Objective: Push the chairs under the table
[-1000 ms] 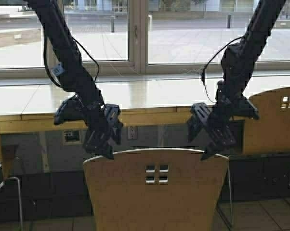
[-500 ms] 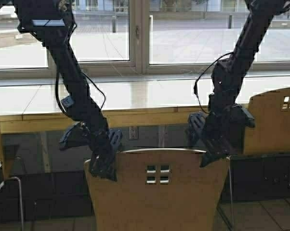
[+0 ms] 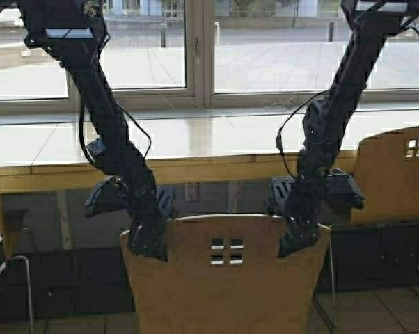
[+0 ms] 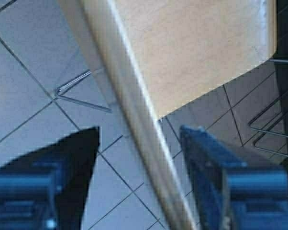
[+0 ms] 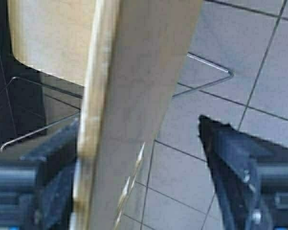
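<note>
Both arms are down on the middle chair (image 3: 227, 275). The left gripper (image 3: 148, 233) sits at the left top corner of the backrest, fingers spread wide; in the left wrist view the backrest edge (image 4: 134, 110) runs up between the two fingers (image 4: 208, 163) with clear gaps either side, so it straddles the back and clamps nothing. The right gripper (image 3: 296, 229) does the same at the right top corner: jaws wide, the plywood edge (image 5: 105, 110) passing between the fingers (image 5: 235, 158), close against the one on the seat side, free of the other.

Ahead runs the table (image 3: 188, 142), a long narrow counter with a pale glossy top and a light wood front edge, set under big windows (image 3: 195, 49) onto a paved yard. Dark panelling with a wall socket (image 3: 191, 191) sits below it. The floor (image 4: 24, 91) is grey tile.

The chair is light tan plywood, curved back, four small square cut-outs (image 3: 227, 252) near the top, chrome tube legs (image 5: 208, 72) visible in the wrist views. Its back stands just short of the table edge. A second matching chair (image 3: 394, 174) stands at the right, close against the table.
</note>
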Robot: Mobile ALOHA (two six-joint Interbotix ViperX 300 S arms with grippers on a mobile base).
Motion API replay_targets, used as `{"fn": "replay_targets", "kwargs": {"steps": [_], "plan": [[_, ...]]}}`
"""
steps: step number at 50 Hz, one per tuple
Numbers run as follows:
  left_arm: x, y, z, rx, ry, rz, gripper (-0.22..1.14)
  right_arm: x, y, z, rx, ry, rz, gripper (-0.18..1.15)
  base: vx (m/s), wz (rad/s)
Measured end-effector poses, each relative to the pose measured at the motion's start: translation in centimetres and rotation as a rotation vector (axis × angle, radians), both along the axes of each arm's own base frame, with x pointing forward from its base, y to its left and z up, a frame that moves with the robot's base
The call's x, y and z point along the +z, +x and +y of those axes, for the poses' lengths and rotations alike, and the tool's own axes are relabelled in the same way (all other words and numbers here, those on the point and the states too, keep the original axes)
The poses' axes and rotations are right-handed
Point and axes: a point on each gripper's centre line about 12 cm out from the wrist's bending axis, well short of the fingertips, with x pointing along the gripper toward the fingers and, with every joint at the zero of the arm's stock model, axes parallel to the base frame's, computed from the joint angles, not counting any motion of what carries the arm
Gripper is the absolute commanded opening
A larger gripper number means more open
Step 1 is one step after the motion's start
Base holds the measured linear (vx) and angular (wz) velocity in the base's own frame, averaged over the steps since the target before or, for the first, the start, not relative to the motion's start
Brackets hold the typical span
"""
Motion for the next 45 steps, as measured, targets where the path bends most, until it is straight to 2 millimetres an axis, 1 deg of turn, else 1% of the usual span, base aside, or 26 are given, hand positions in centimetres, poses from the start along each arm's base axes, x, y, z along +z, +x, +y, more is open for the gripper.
{"fn": "replay_targets", "kwargs": {"steps": [5,9,12,15,17,26,29,31,33,39,45], "plan": [[-0.17,0.00,0.11,0.007,0.009,-0.008,0.87,-0.63,0.31,0.05,-0.006,0.004,0.000,0.97,0.00,0.00],[-0.33,0.06,0.28,0.013,0.016,-0.014,0.83,-0.82,0.41,0.16,-0.006,0.006,-0.001,0.96,0.00,0.00],[-0.47,0.01,0.34,0.016,0.018,-0.013,0.78,-0.83,0.51,0.11,-0.006,0.005,-0.003,0.94,0.01,0.01],[-0.40,0.13,0.32,0.017,0.018,-0.018,0.67,-0.80,0.56,0.13,-0.008,0.007,-0.004,0.88,0.01,0.01],[-0.37,0.18,0.30,0.019,0.016,-0.020,0.58,-0.80,0.56,0.13,-0.006,0.006,-0.004,0.80,0.01,0.01],[-0.30,0.24,0.32,0.031,0.002,-0.011,0.12,-0.57,0.85,0.27,-0.017,0.018,-0.009,0.26,0.01,0.00],[-0.35,0.12,0.24,0.033,-0.003,-0.005,0.03,-0.54,0.92,0.21,-0.022,0.026,-0.008,0.11,0.02,0.02],[-0.39,0.05,0.26,0.043,-0.008,0.000,0.01,-0.57,0.88,0.16,-0.024,0.028,-0.005,0.04,0.02,0.02],[-0.39,0.02,0.19,0.053,-0.015,0.003,0.01,-0.60,0.83,0.12,-0.023,0.032,-0.002,0.01,0.02,0.02],[-0.46,-0.16,0.02,0.059,-0.024,0.013,0.04,-0.67,0.57,0.04,-0.015,0.055,0.016,0.04,0.03,0.03],[-0.60,-0.53,-0.19,0.056,-0.027,0.023,0.04,-0.84,0.29,-0.24,-0.015,0.066,0.030,0.04,0.06,0.05]]}}
